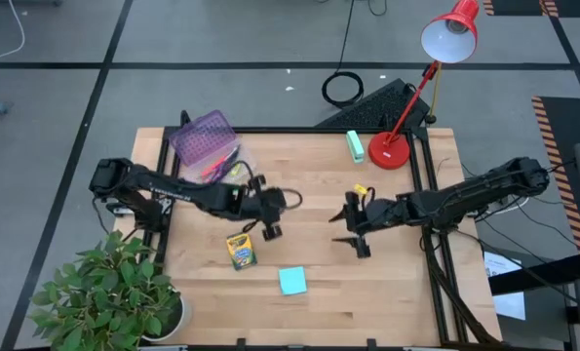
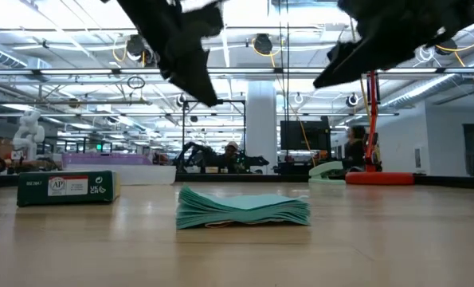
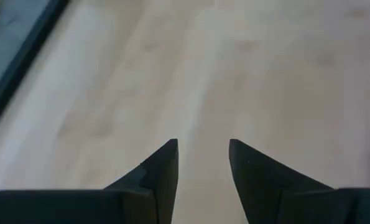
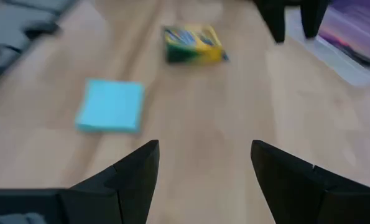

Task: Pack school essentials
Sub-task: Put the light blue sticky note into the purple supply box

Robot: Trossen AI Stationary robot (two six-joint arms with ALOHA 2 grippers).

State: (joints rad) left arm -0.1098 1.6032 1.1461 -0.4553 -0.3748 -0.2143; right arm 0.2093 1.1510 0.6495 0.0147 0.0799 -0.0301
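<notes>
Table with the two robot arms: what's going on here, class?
Both arms hover over the middle of the wooden table with nothing held. The left gripper and right gripper each have open fingers. The crayon box and blue sticky-note pad lie loose on the wood. A purple-lidded clear box sits at the back left corner. Packing is not finished.

bright, even overhead light | soft shadows | wrist views blurred
</notes>
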